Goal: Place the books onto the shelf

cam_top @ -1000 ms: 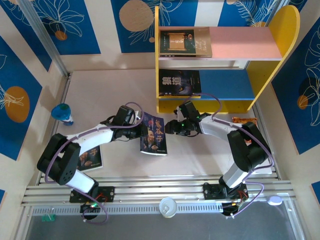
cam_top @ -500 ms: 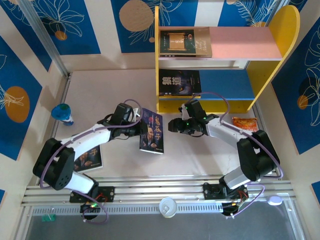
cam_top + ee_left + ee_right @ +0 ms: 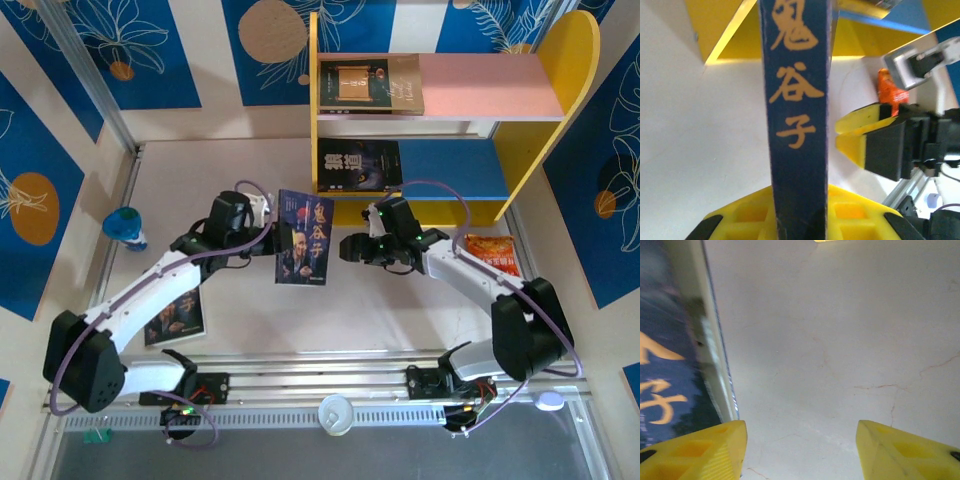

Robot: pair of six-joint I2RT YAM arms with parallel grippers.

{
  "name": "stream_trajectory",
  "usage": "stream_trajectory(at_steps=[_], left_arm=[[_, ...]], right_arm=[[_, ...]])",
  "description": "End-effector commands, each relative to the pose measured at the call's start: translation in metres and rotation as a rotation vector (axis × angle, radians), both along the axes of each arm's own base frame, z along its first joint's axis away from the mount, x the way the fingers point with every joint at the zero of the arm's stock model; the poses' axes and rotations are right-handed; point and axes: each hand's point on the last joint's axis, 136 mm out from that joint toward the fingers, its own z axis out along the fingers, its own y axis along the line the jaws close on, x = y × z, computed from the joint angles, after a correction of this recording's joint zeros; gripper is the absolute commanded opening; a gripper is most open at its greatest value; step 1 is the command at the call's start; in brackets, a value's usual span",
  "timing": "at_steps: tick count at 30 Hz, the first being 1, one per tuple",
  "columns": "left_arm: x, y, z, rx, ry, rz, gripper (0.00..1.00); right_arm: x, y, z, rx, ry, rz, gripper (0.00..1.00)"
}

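My left gripper [image 3: 271, 238] is shut on the left edge of a dark blue book [image 3: 305, 238] with a bearded man on its cover, held raised in front of the shelf [image 3: 560, 60]. Seen from the left wrist, the book's spine [image 3: 797, 100] runs up from between the jaws of the left gripper [image 3: 800, 222]. My right gripper [image 3: 347, 248] is open just right of this book, nothing between its fingers [image 3: 700, 450]; the book's edge [image 3: 715, 350] lies beside the left one. A brown book [image 3: 370, 85] lies on the pink board, a wolf book [image 3: 360, 165] on the blue board. Another book [image 3: 176, 316] lies under the left arm.
An orange snack packet [image 3: 490, 250] lies on the table right of the right arm. A small blue and green toy [image 3: 125, 226] stands at the left. A white round lid [image 3: 335, 413] sits on the front rail. Patterned walls enclose the table.
The left arm has carried the book up and back toward the shelf, standing it straighter. The right gripper has drifted right and slightly back, its jaws opening wider.
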Motion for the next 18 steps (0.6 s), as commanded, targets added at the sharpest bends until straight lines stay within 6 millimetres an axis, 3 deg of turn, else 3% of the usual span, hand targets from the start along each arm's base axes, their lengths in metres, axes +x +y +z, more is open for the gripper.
stream_trajectory(at_steps=[1,18], left_arm=[[-0.003,-0.005,0.084,-0.100,-0.210,-0.043,0.00],[-0.037,0.010,0.294,-0.370,-0.741,-0.080,0.00]], right_arm=[[-0.001,0.000,0.041,0.036,-0.085,0.028,0.62],[-0.011,-0.017,0.182,0.207,-0.389,0.047,0.69]])
